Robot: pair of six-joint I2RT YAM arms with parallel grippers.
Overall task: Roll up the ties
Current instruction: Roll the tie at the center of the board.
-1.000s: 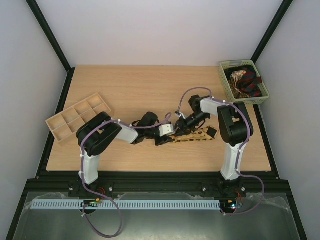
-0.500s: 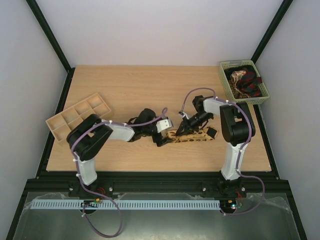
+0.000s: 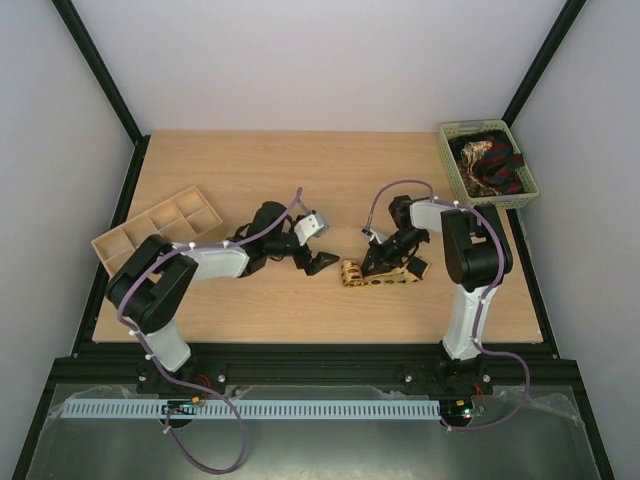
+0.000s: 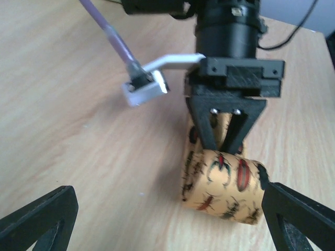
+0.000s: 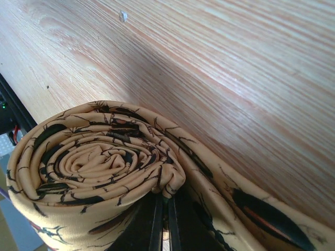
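A tan-yellow tie with dark insect prints lies on the table, mostly wound into a roll with a short flat tail leading right. My right gripper is shut on the roll's outer layers. The right wrist view shows the spiral end of the roll and a fold of cloth pinched by my right gripper. My left gripper stands open just left of the roll, apart from it. In the left wrist view, the roll sits ahead of the left gripper, with the right gripper on it from behind.
A green basket at the back right corner holds more ties, dark red and patterned. A wooden tray with several compartments lies at the left edge. Purple cables loop over both arms.
My left gripper let go of the tie, opened wide and drew back to the left. My right gripper closed on the roll, and the tie's flat tail is now shorter.
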